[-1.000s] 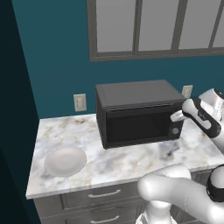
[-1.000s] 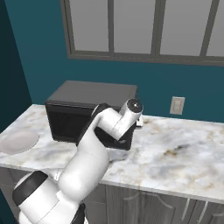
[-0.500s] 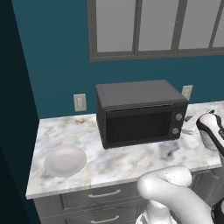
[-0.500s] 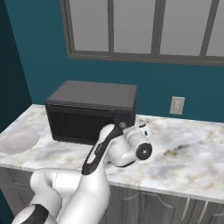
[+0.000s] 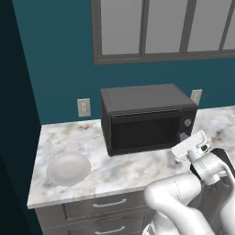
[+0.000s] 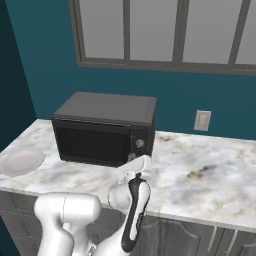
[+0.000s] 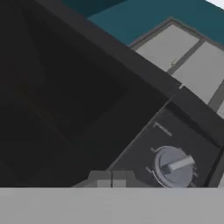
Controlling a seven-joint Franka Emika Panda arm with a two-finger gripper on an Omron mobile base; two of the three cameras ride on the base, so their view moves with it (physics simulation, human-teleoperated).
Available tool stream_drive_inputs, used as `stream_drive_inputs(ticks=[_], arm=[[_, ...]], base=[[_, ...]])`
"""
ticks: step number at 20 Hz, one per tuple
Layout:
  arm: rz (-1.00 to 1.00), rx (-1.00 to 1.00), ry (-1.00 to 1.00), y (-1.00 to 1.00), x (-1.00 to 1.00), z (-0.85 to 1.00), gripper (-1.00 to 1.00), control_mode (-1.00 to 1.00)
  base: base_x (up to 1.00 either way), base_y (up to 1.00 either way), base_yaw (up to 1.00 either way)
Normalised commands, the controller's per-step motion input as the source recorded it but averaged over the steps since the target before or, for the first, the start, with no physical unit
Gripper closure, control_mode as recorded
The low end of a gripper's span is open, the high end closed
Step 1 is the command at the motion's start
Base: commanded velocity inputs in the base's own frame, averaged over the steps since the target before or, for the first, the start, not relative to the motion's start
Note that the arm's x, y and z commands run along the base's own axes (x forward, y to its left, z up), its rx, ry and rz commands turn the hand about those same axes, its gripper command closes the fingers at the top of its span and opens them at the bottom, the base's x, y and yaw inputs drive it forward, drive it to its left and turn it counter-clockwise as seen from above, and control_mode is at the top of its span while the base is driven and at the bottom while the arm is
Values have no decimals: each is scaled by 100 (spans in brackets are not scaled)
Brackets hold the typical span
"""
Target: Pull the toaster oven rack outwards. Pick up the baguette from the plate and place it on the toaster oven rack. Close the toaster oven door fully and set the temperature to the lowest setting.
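Note:
The dark toaster oven (image 5: 147, 117) (image 6: 105, 125) stands on the marble counter with its glass toaster oven door (image 5: 143, 132) (image 6: 92, 145) shut, so the rack and the baguette are hidden. At the counter's left end lies the white plate (image 5: 69, 168) (image 6: 20, 161), with nothing on it. My gripper (image 5: 184, 145) (image 6: 132, 161) (image 7: 111, 179) hovers low in front of the oven's right-hand panel. Its fingertips are shut together with nothing between them. In the hand view a round grey knob (image 7: 173, 166) lies just right of the tips.
Wall outlets (image 5: 83, 107) (image 6: 202, 120) sit on the teal wall on either side of the oven, under a window. The marble counter (image 6: 210, 165) stretches away to the right of the oven. Grey drawers (image 5: 105, 204) run below the counter edge.
The hand has come round from beside the oven's right side to a spot low in front of the oven's right corner, and the jaws have closed.

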Motion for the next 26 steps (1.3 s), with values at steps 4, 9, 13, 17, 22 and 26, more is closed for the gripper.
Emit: stream_drive_inputs(ticks=[4, 9, 13, 17, 22, 26], arm=[[0, -32, -89, 22, 4, -28, 100, -100], [0, -18, -51, -7, -4, -5, 100, -100], [0, 0, -10, -33, -48, 43, 100, -100], [0, 2, -3, -40, -89, 44, 100, -100], [0, 3, 5, -25, -81, 52, 100, -100], [1, 0, 20, -1, -52, 47, 100, -100]], base=[[0, 0, 0], [0, 0, 0], [0, 0, 0], [0, 0, 0], [0, 0, 0], [0, 0, 0]])
